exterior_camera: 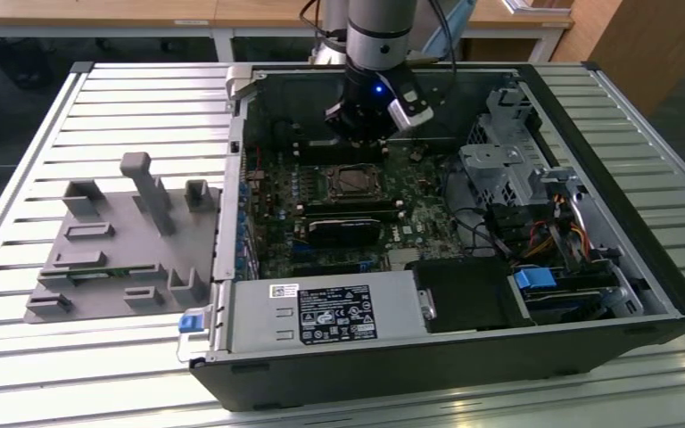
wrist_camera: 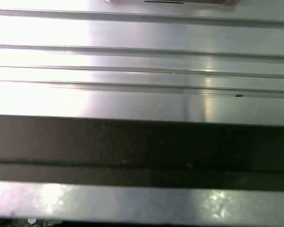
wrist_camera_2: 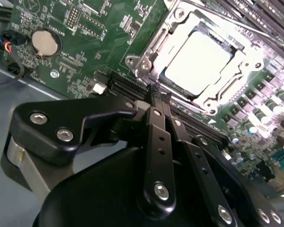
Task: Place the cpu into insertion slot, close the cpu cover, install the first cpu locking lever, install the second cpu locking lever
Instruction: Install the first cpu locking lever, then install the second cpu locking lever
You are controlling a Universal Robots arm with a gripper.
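Gripper (wrist_camera_2: 156, 92) fingers are closed together with nothing between them; in the second wrist view the two black fingers (wrist_camera_2: 157, 137) meet at a narrow tip just short of the socket's near edge, above a long black card slot (wrist_camera_2: 128, 87). In the exterior view the gripper (exterior_camera: 364, 134) hangs inside the open case (exterior_camera: 438, 374), just at 12 o'clock of the slot (exterior_camera: 351, 182). The cpu (wrist_camera_2: 196, 61) lies flat in the slot (wrist_camera_2: 146, 64), its pale metal top showing bright through the square cut-out of the cover (wrist_camera_2: 246, 59). The cover lies down flat around the chip, its silvery frame bordering all four sides. Whether the locking levers are latched cannot be told. The slot sits on the green board (exterior_camera: 420, 227), roughly at the board's centre. At 6 o'clock of the slot in the exterior view lie long black slots (exterior_camera: 345, 214). A round coin cell (wrist_camera_2: 43, 41) sits on the board well apart from the socket in the second wrist view. At 3 o'clock of the board stands a metal drive cage (exterior_camera: 503, 169) with cables. At 9 o'clock of the case a grey fixture (exterior_camera: 122, 241) rests on the slatted table (exterior_camera: 104, 98). The first wrist view shows ribbed metal slats (wrist_camera: 142, 66) and a dark band (wrist_camera: 142, 151).
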